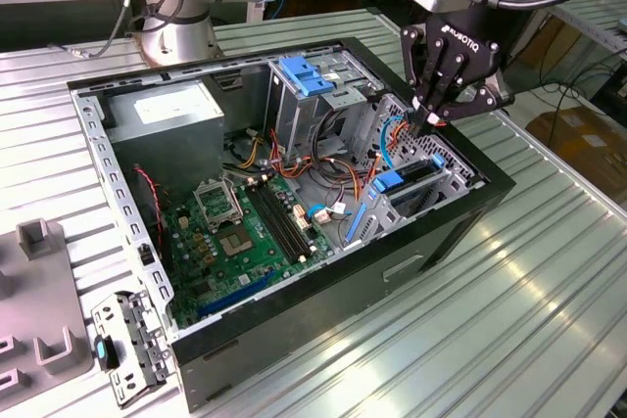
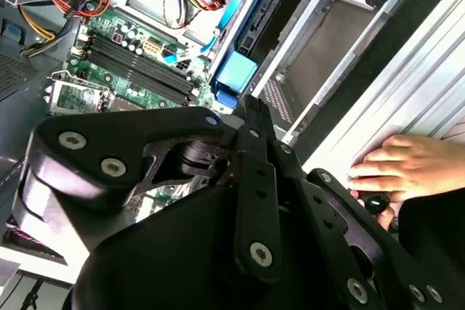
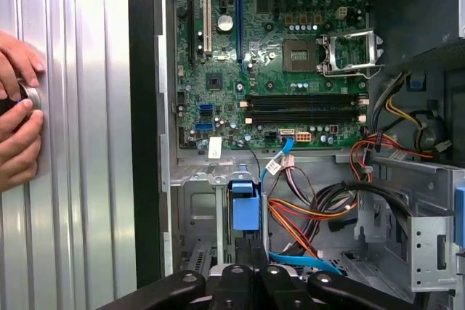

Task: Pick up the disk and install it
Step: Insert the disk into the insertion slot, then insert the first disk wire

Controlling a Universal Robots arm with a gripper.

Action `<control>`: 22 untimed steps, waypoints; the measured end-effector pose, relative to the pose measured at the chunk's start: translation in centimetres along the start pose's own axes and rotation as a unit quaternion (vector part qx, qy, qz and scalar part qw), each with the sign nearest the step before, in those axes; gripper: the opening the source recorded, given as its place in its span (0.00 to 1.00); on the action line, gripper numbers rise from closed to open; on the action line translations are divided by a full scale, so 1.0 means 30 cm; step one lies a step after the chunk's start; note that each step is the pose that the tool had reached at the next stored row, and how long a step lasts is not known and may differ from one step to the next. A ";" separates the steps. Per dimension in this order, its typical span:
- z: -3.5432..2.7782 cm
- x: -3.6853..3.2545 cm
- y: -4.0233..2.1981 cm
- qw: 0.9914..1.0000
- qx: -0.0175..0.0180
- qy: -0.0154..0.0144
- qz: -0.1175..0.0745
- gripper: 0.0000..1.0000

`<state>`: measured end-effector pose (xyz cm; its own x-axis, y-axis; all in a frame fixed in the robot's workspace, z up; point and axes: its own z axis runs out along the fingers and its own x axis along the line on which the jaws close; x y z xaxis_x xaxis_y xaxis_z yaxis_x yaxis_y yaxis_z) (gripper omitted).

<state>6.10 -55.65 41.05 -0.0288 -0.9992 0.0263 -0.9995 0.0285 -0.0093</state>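
Note:
The disk (image 1: 415,172) stands on edge in the metal drive bay at the case's corner on the exterior view's right, its blue carrier tab (image 1: 389,181) facing the motherboard. Both wrist views show that blue tab (image 3: 245,209) (image 2: 236,75) just beyond the fingertips. My gripper (image 1: 430,120) hangs right above the bay, a little over the disk's top edge. Its fingers (image 2: 250,117) are pressed together and shut, with nothing between them, and they reach in at the frame's edge in the first wrist view (image 3: 251,258).
The open black computer case (image 1: 470,205) lies on a ribbed metal table, with the green motherboard (image 1: 245,232), a grey power supply (image 1: 167,113), a tall cage with a blue bracket (image 1: 309,75) and loose cables. A person's hand (image 3: 18,110) rests on the table beside the case.

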 end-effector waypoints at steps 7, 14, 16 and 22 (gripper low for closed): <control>0.031 0.001 0.000 1.000 0.000 0.000 0.000 0.11; 0.031 0.001 0.000 1.000 0.000 0.000 0.000 0.11; 0.031 0.001 0.000 1.000 0.000 0.000 0.000 0.11; 0.032 0.001 -0.022 1.000 0.000 0.000 -0.004 0.11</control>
<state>6.77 -55.72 40.10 -0.0214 -0.9994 0.0263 -0.9997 0.0211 -0.0092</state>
